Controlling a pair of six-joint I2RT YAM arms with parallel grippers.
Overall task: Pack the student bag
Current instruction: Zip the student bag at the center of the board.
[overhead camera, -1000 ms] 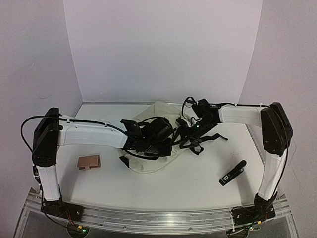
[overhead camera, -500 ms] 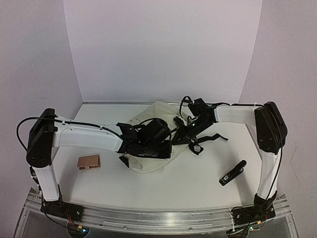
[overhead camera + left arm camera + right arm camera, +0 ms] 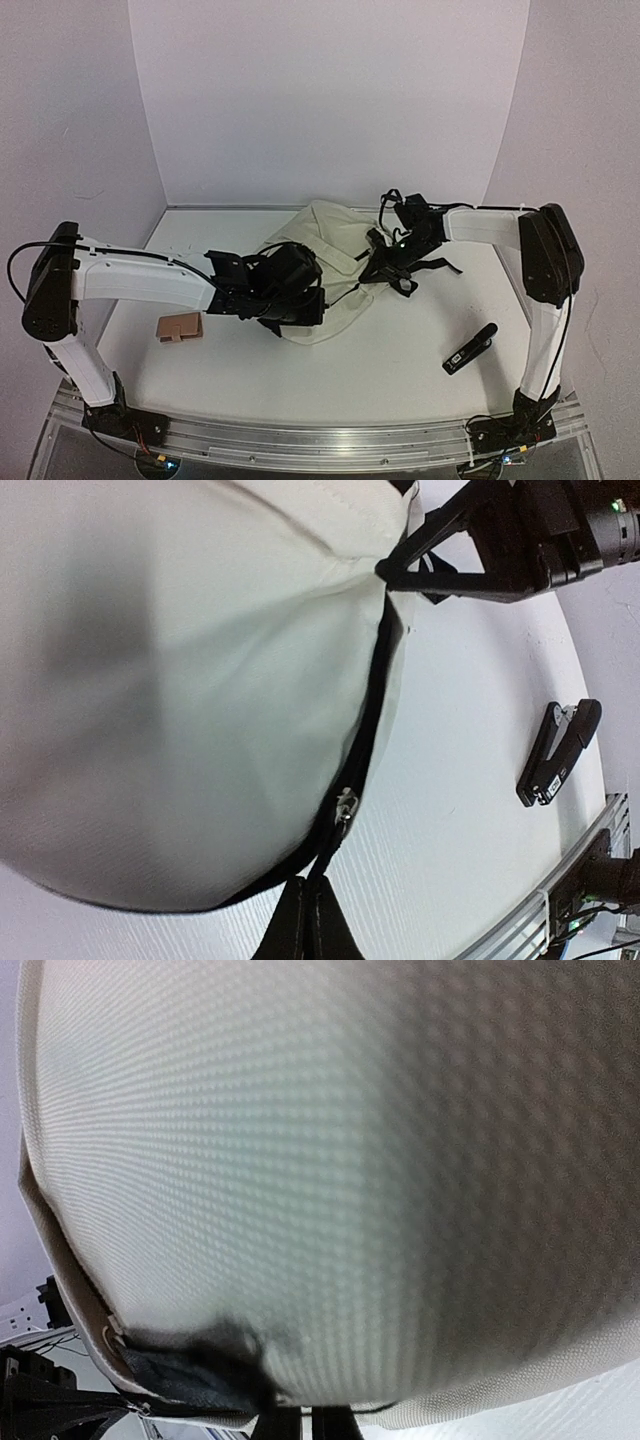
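Note:
The student bag (image 3: 335,250), cream fabric with black straps, lies in the middle of the table. My left gripper (image 3: 308,303) is at its near left edge. In the left wrist view this gripper (image 3: 310,905) is shut on the black zipper pull cord, just below the silver slider (image 3: 345,808). My right gripper (image 3: 380,260) is at the bag's right side by the black straps (image 3: 425,268). In the right wrist view the cream fabric (image 3: 330,1160) fills the frame, and the right gripper (image 3: 305,1425) is shut on the bag's edge beside a patch of dark lining (image 3: 185,1375).
A brown cardboard-coloured item (image 3: 180,327) lies near the left arm. A black oblong device (image 3: 470,348) lies near the right front, also seen as the black device (image 3: 560,752) in the left wrist view. White walls enclose the table on three sides.
The right gripper has shut on the bag's edge. The left arm has drawn back to the left and nearer, pulling the zipper cord with it; the bag has stretched out between the two grippers.

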